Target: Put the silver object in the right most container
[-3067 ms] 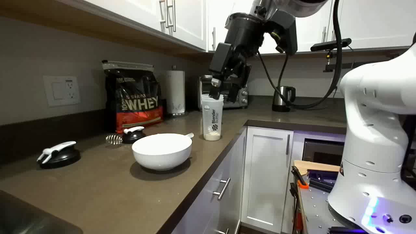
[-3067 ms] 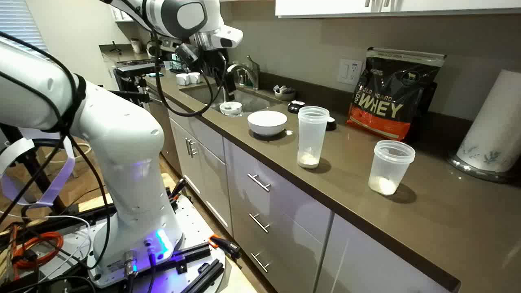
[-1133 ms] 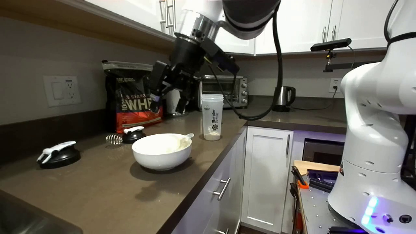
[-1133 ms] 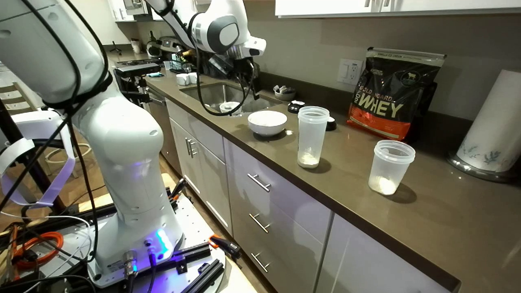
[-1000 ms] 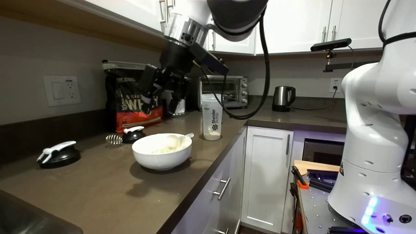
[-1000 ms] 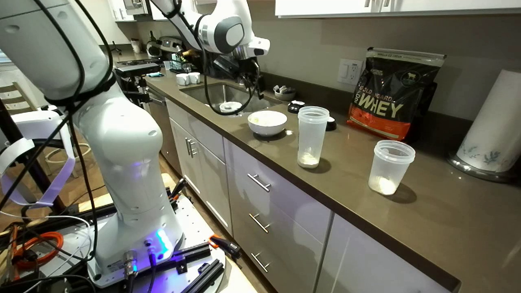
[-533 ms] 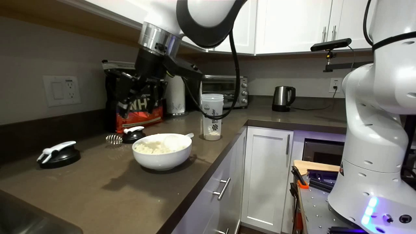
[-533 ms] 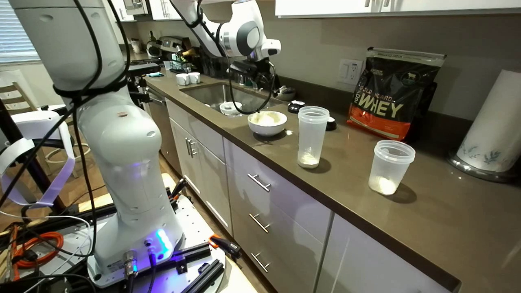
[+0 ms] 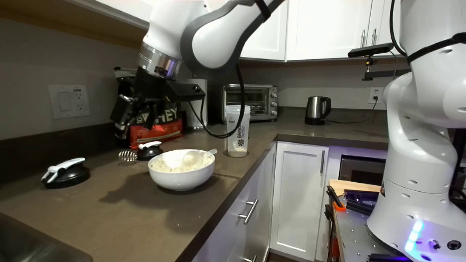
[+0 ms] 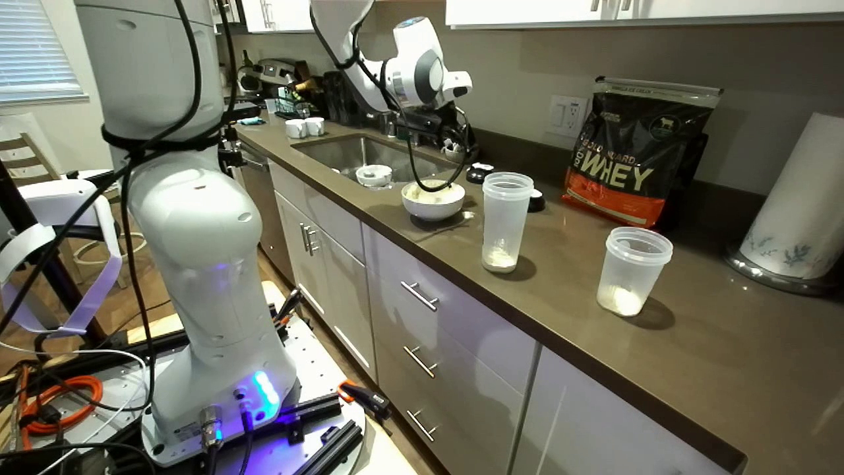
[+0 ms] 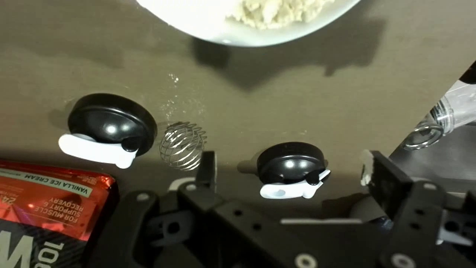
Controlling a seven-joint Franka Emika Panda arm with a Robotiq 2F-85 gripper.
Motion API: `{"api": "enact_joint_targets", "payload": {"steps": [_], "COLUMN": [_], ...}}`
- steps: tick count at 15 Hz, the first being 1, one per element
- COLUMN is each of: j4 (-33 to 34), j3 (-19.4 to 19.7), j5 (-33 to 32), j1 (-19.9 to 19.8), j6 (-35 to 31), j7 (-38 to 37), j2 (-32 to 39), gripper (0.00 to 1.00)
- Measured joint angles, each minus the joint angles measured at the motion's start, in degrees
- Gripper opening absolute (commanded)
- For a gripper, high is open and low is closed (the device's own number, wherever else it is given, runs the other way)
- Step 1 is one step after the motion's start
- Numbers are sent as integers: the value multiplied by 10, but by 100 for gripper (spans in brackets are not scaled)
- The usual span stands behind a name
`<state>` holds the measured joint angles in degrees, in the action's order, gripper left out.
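Note:
The silver object is a wire whisk ball (image 11: 182, 146) lying on the counter beside a black lid; an exterior view shows the same whisk ball (image 9: 127, 156) behind the bowl. My gripper (image 11: 288, 167) hangs over this area with its jaws wide apart and nothing held. In the wrist view the whisk ball sits left of the gap, its edge by the left finger (image 11: 206, 169). Two clear bottles with white powder inside stand in an exterior view: a tall bottle (image 10: 506, 224) and, furthest right, a shorter-looking container (image 10: 633, 270). The gripper's fingers are hard to make out in that view.
A white bowl (image 9: 181, 174) of pale food stands near the counter edge. Two black lids with white flip handles lie around the whisk ball: one lid (image 9: 67, 174) and another lid (image 9: 150, 151). A whey bag (image 9: 156, 127) leans behind them, close to the gripper. Paper towels (image 10: 794, 204) stand further along.
From over the counter's front edge, my gripper has swung left and lower in an exterior view, past the bowl, to over the lids and whisk ball. The jaws have stayed open; the objects stayed put.

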<state>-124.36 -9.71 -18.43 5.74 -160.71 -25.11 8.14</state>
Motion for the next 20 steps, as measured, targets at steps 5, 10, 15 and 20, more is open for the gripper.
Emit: {"api": "enact_joint_targets", "payload": {"steps": [5,10,15,20], "j4": [44,78,100,121], "j3": [20,38,49,55], "j5": [-56,-92,-117,-121], "j1": [8,16,21,20], "j6": [-6,0,20,26], "j7": [-15,-15,-11,7], "j2": [45,74,98,123], "gripper": [100,100,100,100]}}
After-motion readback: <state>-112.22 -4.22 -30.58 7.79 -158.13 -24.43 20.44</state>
